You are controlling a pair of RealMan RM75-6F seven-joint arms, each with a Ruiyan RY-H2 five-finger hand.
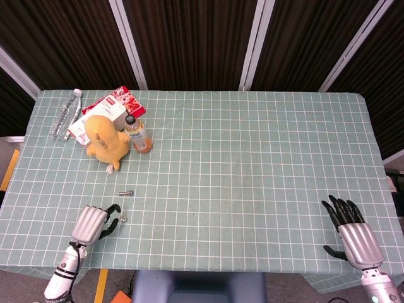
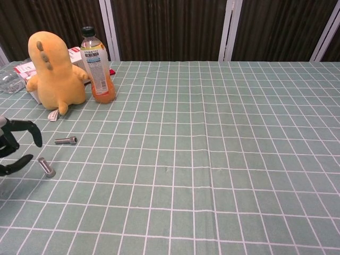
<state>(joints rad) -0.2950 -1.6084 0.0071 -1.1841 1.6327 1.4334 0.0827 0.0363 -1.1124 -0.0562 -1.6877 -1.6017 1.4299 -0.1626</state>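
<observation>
The table (image 1: 252, 158) is covered by a green checked cloth. A yellow plush toy (image 1: 104, 140) and an orange drink bottle (image 1: 137, 134) are seen at upper left. The right hand (image 1: 351, 231) lies spread at lower right, holding nothing. The left hand (image 1: 93, 223), lower left, is seen with fingers parted and nothing gripped. One bolt (image 2: 47, 167) stands on its head just beside its fingertips, a second bolt (image 2: 66, 140) lies further up. A careless closing could knock the nearer bolt over.

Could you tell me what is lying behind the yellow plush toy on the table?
Behind the yellow plush toy lie a white box and a red packet; their lower parts are hidden by the toy.
</observation>
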